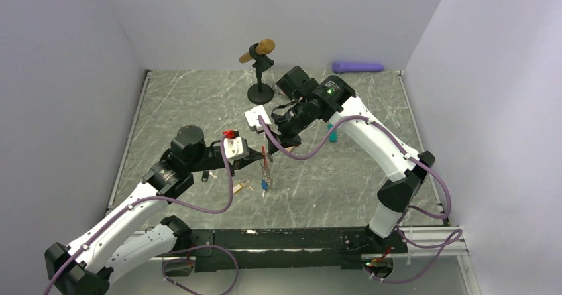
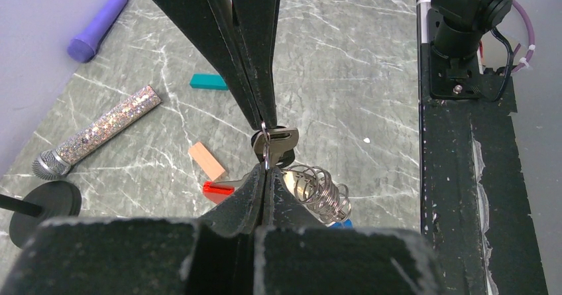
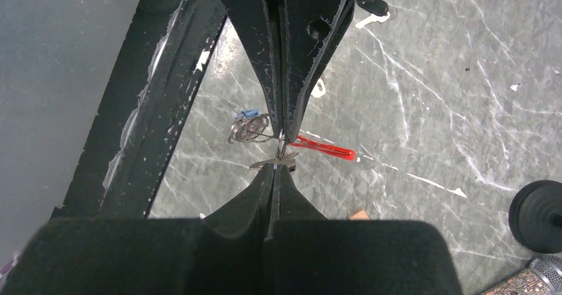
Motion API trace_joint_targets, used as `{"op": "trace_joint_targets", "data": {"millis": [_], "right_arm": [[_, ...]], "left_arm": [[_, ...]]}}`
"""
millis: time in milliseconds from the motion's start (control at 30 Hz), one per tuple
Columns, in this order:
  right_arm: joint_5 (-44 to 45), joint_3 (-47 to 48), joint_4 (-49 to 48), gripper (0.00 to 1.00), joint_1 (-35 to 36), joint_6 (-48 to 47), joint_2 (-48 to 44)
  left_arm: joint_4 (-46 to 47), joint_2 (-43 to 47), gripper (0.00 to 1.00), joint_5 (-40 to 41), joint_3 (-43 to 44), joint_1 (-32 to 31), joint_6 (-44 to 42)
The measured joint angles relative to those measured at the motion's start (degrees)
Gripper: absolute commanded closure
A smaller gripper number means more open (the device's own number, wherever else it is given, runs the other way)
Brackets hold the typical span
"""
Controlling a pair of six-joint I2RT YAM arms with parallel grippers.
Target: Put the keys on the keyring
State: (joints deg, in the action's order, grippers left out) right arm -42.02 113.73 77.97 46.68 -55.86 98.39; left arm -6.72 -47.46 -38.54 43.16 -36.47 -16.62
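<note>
The keyring hangs above the table between my two grippers. Its silvery coil (image 2: 319,192) and red clip (image 3: 322,149) dangle, with a blue-tagged key (image 1: 264,185) at the bottom. My left gripper (image 2: 265,167) is shut on the keyring's thin wire ring. My right gripper (image 3: 274,169) comes in tip to tip from the opposite side. It is shut on the ring too, beside a small metal key with a black head (image 2: 277,140) that sits on that same wire. A yellow-tagged key (image 1: 242,187) and a black-tagged key (image 1: 207,174) lie on the table by the left arm.
A tan block (image 2: 207,161), a teal block (image 2: 209,81) and a glittery microphone (image 2: 99,132) lie on the marble table. A microphone stand (image 1: 260,93) is at the back and a purple tube (image 1: 358,66) lies by the back wall. The black base rail (image 2: 457,195) runs along the near edge.
</note>
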Motion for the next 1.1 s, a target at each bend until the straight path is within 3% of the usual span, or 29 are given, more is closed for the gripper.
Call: {"op": "trace_joint_targets", "data": {"millis": [1100], "right_arm": [[1.07, 0.00, -1.14, 1.00, -0.09, 0.92, 0.00]], "left_arm": [[0.04, -0.44, 1.00, -0.57, 0.00, 0.00, 1.42]]}}
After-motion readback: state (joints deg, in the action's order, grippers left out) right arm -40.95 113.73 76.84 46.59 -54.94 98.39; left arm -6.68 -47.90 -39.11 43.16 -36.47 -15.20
